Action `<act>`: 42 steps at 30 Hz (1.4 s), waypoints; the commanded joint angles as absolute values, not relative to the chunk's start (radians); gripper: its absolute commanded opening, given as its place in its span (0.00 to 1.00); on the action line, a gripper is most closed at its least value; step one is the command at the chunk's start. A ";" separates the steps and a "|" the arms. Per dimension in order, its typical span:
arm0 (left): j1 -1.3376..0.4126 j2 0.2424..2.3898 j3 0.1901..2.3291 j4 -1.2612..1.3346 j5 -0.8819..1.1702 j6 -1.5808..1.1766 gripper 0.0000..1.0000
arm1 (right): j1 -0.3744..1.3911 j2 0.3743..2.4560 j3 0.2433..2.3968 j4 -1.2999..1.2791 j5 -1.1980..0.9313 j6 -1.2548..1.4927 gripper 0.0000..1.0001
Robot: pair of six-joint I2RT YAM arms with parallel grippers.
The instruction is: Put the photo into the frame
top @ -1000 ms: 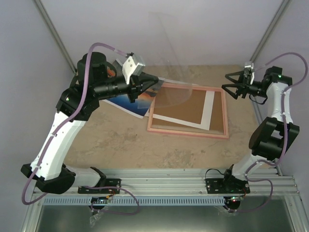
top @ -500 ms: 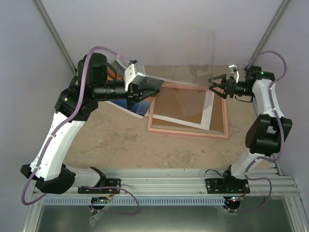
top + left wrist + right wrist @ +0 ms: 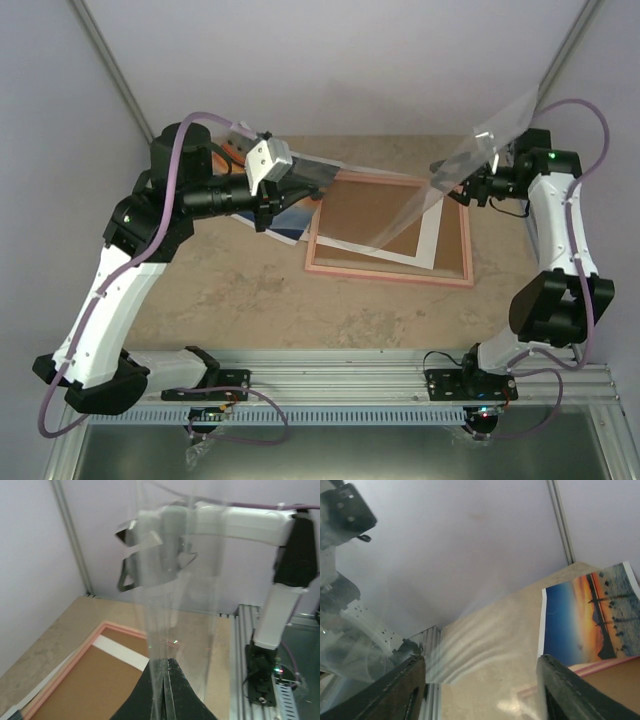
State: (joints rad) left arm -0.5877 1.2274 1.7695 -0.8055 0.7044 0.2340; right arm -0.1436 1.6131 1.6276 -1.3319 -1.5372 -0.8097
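While 2 robot arms are reaching over a tan table point(image 3: 230, 290), the left gripper point(image 3: 318, 180) is pinching a clear plastic sheet point(image 3: 490, 140) above the thin pink rectangular picture frame point(image 3: 390, 276). The rectangular orange-sunset paper photo point(image 3: 285, 215) is lying at the frame's left edge.

Left wrist: jaws are clamping the sheet's edge point(image 3: 170, 580).

Right wrist: the right gripper point(image 3: 480, 670) is standing open, and the photo point(image 3: 590, 625) is lying face up.
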 commanded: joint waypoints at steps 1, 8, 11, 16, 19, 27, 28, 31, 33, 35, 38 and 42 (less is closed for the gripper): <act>-0.565 1.218 1.732 -0.752 0.586 0.219 0.00 | -0.143 1.560 1.618 -1.341 -1.754 -0.819 0.57; -0.532 1.203 1.665 -0.691 0.401 0.183 0.00 | -0.177 1.517 1.589 -1.332 -1.709 -0.815 0.54; -0.529 1.198 1.633 -0.656 0.311 0.167 0.00 | -0.188 1.498 1.567 -1.323 -1.696 -0.812 0.51; -0.522 1.216 1.619 -0.623 0.166 0.149 0.00 | -0.189 1.456 1.523 -1.297 -1.677 -0.808 0.46; -0.520 1.224 1.610 -0.606 0.118 0.127 0.00 | -0.189 1.439 1.495 -1.286 -1.672 -0.807 0.42; -0.511 1.237 1.590 -0.608 0.133 0.111 0.00 | -0.189 1.431 1.459 -1.279 -1.664 -0.819 0.30; -0.512 1.237 1.580 -0.607 0.143 0.110 0.00 | -0.189 1.435 1.462 -1.281 -1.666 -0.818 0.27; -0.511 1.231 1.548 -0.603 0.209 0.098 0.00 | -0.189 1.453 1.466 -1.289 -1.695 -0.811 0.20; -0.512 1.228 1.535 -0.598 0.276 0.088 0.00 | -0.189 1.476 1.477 -1.339 -1.717 -0.848 0.16; -0.511 1.227 1.533 -0.591 0.352 0.080 0.00 | -0.189 1.499 1.478 -1.345 -1.720 -0.837 0.15; -0.512 1.235 1.546 -0.595 0.439 0.067 0.00 | -0.192 1.512 1.457 -1.345 -1.708 -0.828 0.12; -0.512 1.234 1.532 -0.584 0.474 0.045 0.00 | -0.229 1.523 1.455 -1.344 -1.707 -0.795 0.09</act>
State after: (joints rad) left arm -0.5121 1.2369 1.5341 -0.6281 0.3744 0.0769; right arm -0.2008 1.5188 1.4574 -1.3254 -1.5372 -0.8139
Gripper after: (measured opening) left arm 0.021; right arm 0.095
